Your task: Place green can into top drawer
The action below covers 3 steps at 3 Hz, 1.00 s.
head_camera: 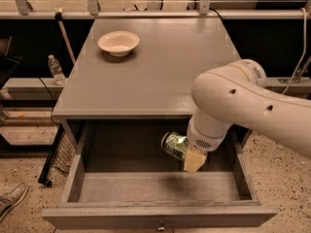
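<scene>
The top drawer is pulled out below the grey tabletop, its plain grey inside showing and a small knob on its front panel. My gripper hangs from the white arm over the right middle of the drawer's inside. It is shut on the green can, which lies on its side in the fingers with a silver end facing left. The can is held above the drawer floor, under the table's front edge. One pale fingertip shows below the can.
A cream bowl sits on the grey tabletop at the back left. A clear plastic water bottle stands on a low shelf to the left. A shoe shows at the bottom left on the speckled floor.
</scene>
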Available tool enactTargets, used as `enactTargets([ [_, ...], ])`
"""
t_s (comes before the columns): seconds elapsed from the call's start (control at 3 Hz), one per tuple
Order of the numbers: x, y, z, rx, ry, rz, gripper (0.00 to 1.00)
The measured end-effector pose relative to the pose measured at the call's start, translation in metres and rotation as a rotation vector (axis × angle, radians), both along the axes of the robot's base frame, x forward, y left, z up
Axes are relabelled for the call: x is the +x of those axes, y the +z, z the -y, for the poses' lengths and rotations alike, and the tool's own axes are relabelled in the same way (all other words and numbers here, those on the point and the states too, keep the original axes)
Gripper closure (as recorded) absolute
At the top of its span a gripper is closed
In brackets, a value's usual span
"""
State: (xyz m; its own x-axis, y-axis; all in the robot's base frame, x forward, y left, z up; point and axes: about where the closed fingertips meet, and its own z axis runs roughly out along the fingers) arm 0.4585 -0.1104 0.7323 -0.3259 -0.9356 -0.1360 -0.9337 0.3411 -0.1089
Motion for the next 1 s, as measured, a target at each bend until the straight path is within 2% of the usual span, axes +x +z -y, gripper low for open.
enactTargets([
  [1.0,0.013,-0.061,-0.002,0.112,-0.083,0.022,1.00],
])
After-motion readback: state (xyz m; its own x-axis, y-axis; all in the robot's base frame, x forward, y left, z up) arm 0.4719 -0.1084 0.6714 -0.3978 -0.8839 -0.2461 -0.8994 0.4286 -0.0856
